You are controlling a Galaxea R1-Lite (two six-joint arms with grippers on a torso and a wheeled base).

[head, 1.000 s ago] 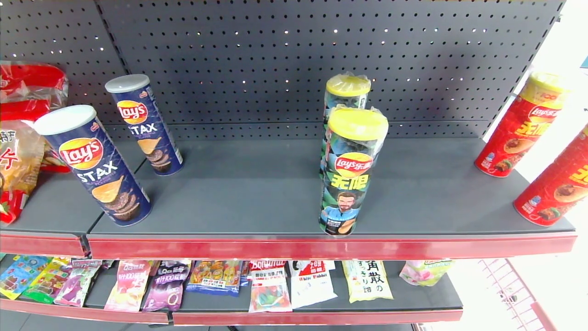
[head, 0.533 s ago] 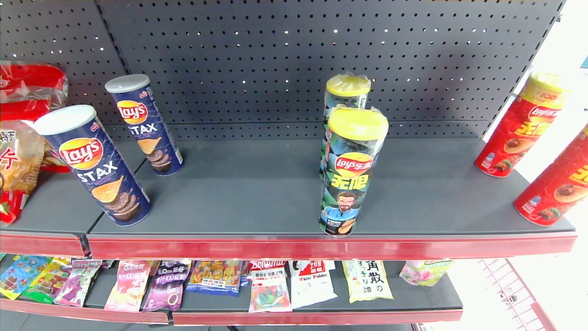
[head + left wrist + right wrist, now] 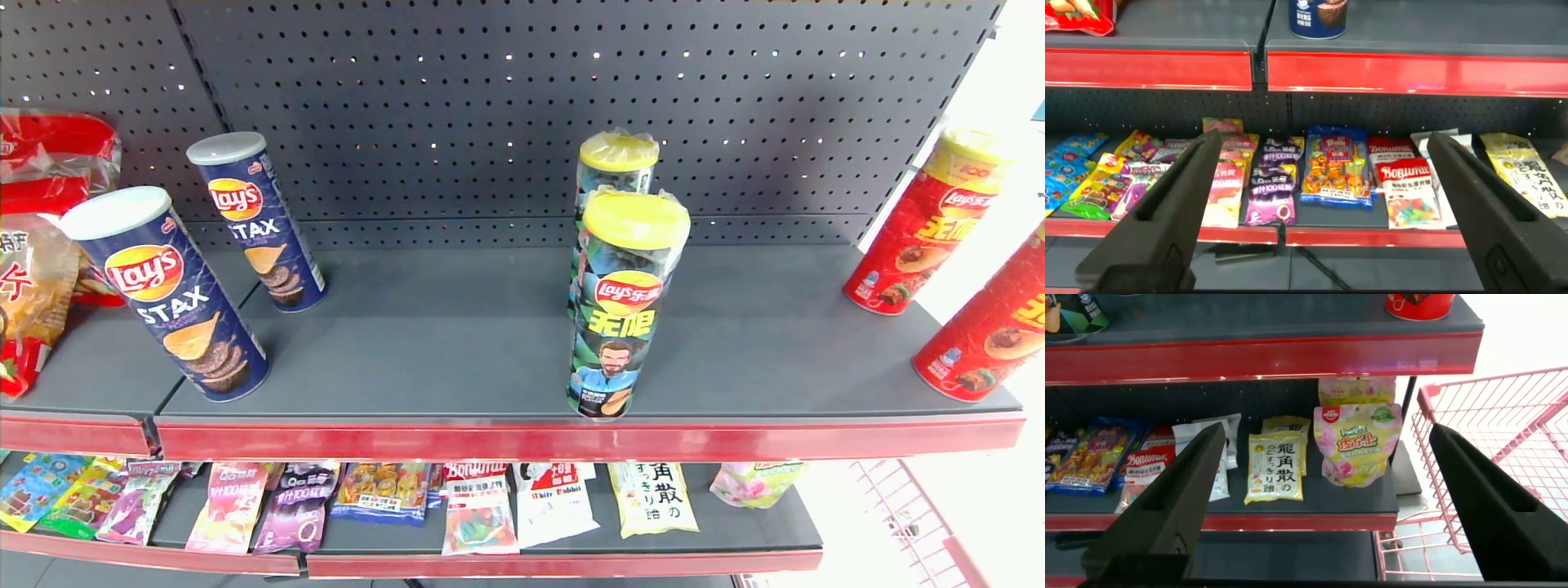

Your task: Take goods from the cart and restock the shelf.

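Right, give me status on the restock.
Left hand open, empty. Right hand open, empty. Chip cans upright, spaced apart on upper shelf; pink cart at its right end. No obstruction seen.

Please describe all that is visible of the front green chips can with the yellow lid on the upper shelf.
The front green chips can is a tall cylinder, its yellow lid under clear crinkled wrap. It stands upright on the grey shelf near the red front edge, directly before a second such can; whether they touch cannot be told.
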